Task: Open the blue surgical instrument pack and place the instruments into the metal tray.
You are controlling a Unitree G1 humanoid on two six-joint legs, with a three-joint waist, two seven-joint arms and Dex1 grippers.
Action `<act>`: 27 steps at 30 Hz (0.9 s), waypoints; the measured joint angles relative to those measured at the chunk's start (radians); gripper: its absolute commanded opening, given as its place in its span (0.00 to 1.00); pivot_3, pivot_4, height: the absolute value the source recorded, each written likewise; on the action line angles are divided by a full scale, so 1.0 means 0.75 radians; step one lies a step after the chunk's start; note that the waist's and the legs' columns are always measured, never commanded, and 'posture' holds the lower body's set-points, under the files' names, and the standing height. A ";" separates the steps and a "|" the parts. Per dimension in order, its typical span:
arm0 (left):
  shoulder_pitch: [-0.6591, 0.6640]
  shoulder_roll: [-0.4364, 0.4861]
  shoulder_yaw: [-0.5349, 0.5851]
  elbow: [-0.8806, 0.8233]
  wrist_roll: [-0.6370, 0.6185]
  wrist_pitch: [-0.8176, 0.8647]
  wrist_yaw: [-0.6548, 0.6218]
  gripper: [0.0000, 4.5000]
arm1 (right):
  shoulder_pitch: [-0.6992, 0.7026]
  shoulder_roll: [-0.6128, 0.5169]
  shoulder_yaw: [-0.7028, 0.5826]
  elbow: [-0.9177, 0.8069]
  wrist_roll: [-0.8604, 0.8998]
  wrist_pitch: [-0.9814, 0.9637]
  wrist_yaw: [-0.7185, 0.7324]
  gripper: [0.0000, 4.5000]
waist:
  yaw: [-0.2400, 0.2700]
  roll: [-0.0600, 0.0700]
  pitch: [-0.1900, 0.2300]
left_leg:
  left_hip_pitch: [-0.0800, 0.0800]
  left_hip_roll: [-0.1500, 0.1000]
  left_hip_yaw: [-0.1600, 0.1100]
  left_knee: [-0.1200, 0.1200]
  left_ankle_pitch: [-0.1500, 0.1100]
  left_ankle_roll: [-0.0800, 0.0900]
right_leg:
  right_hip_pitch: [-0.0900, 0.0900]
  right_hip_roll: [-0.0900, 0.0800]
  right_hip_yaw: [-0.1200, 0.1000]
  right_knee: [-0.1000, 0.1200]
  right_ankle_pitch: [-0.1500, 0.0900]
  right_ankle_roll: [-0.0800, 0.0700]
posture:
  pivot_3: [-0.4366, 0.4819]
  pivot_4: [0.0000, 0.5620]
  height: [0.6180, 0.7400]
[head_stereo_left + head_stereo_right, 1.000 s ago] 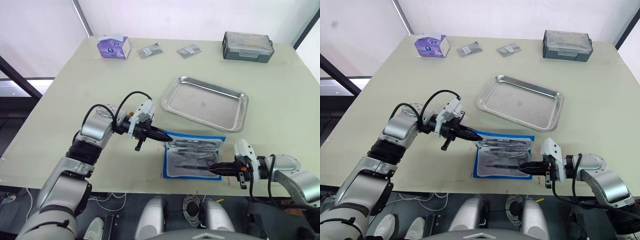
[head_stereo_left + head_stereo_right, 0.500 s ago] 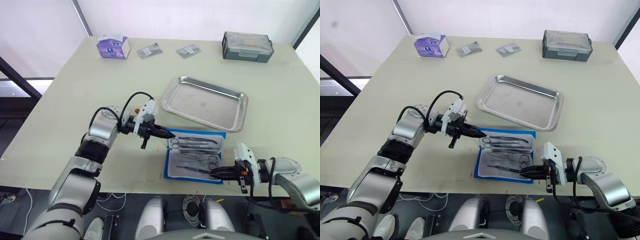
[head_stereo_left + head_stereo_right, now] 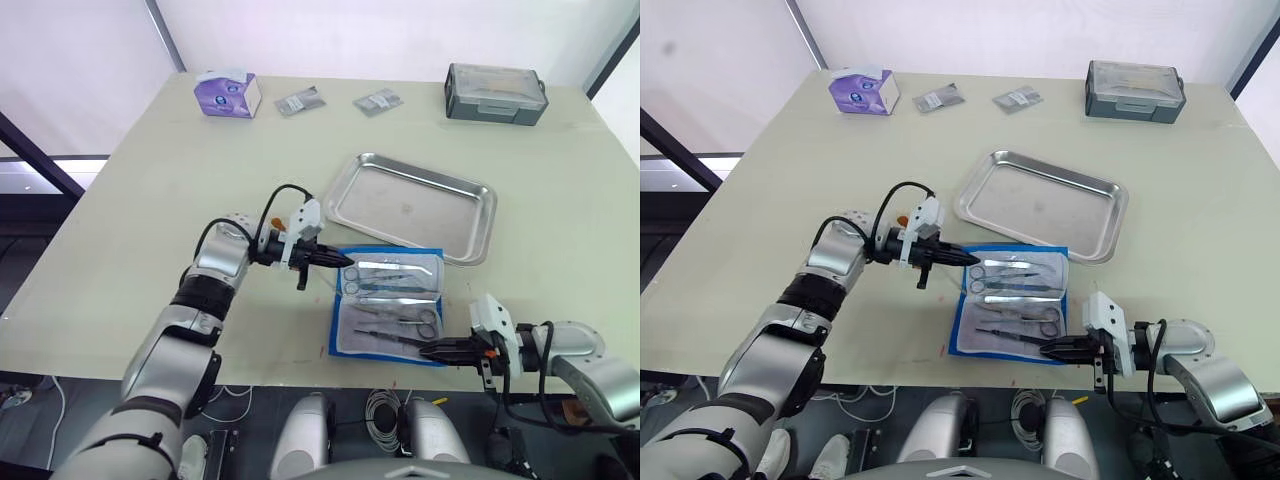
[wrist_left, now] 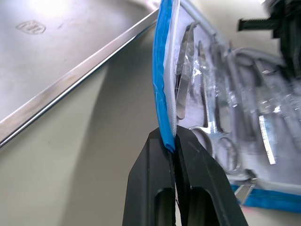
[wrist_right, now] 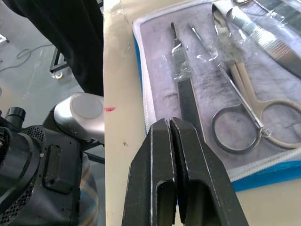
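Near the bench's [image 3: 150,180] front edge, the blue surgical instrument pack [image 3: 392,305] lies opened, its pale lining up, with the instruments [image 3: 395,290] tucked in clear pockets. At its eleven o'clock corner the left claw [image 3: 343,263] is clamped on the pack's blue edge, lifting that flap upright. At five o'clock the right claw [image 3: 428,349] has its fingers pressed together at the pack's front edge; whether it pinches the fabric is unclear. At the pack's twelve o'clock sits the metal tray [image 3: 340,195], its rim just beside the flap.
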State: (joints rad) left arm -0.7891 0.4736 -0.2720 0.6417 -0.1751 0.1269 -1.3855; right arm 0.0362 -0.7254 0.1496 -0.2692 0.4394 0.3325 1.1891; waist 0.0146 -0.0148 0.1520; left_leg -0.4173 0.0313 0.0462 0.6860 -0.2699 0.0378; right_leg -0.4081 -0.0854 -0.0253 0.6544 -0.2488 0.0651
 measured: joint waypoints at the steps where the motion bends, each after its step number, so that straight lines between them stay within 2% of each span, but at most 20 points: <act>1: -0.008 -0.011 -0.002 0.010 0.020 -0.010 0.017 0.00 | 0.001 0.004 0.000 0.005 -0.002 -0.011 -0.001 0.02 | 0.000 0.000 0.000 | 0.000 0.000 0.000 0.000 0.000 0.000 | 0.000 0.000 0.000 0.000 0.000 0.000 | 0.48 0.27 0.89; 11: -0.027 -0.034 -0.005 0.039 0.090 -0.100 0.046 0.00 | 0.010 0.037 -0.010 0.007 -0.009 -0.076 -0.024 0.02 | 0.000 0.000 0.000 | 0.000 0.000 0.000 0.000 0.000 0.000 | 0.000 0.000 0.000 0.000 0.000 0.000 | 0.48 0.27 0.89; 16: -0.027 -0.034 -0.004 0.043 0.100 -0.120 0.045 0.00 | 0.002 0.087 -0.121 -0.008 0.055 -0.108 -0.072 0.02 | 0.000 0.000 0.000 | 0.000 0.000 0.000 0.000 0.000 0.000 | 0.000 0.000 0.000 0.001 0.000 0.000 | 0.48 0.27 0.89; 19: -0.027 -0.034 -0.003 0.050 0.101 -0.129 0.040 0.00 | -0.012 0.063 -0.156 -0.039 0.099 -0.088 -0.060 0.22 | 0.000 0.000 0.000 | 0.000 0.000 0.000 0.000 0.000 0.000 | 0.000 0.000 0.000 0.001 0.000 0.000 | 0.48 0.27 0.89; 24: -0.030 -0.035 0.000 0.065 0.101 -0.153 0.033 0.00 | -0.073 0.053 -0.194 -0.047 0.134 -0.069 -0.056 0.71 | -0.001 0.000 0.000 | 0.000 0.000 0.000 0.000 0.000 0.000 | 0.000 0.000 0.000 0.001 0.000 0.000 | 0.48 0.27 0.89; 26: -0.035 -0.036 0.000 0.074 0.101 -0.160 0.027 0.00 | -0.117 0.054 -0.205 -0.032 0.122 -0.096 -0.056 0.96 | 0.000 0.000 0.000 | 0.000 0.000 0.000 0.000 0.000 0.000 | 0.000 0.000 0.000 0.001 0.000 0.000 | 0.48 0.27 0.89; 27: -0.036 -0.037 0.000 0.076 0.101 -0.162 0.026 0.00 | -0.124 0.054 -0.206 -0.026 0.116 -0.104 -0.055 0.98 | 0.000 0.000 0.000 | 0.000 0.000 0.000 0.000 0.000 0.000 | 0.000 0.000 0.000 0.001 0.000 0.000 | 0.48 0.27 0.89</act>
State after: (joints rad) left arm -0.8162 0.4459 -0.2722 0.6985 -0.0994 0.0053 -1.3660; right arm -0.0566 -0.6851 -0.0050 -0.2886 0.5262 0.2548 1.1475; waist 0.0145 -0.0146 0.1518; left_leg -0.4170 0.0312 0.0464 0.6862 -0.2698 0.0377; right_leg -0.4079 -0.0855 -0.0253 0.6549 -0.2488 0.0651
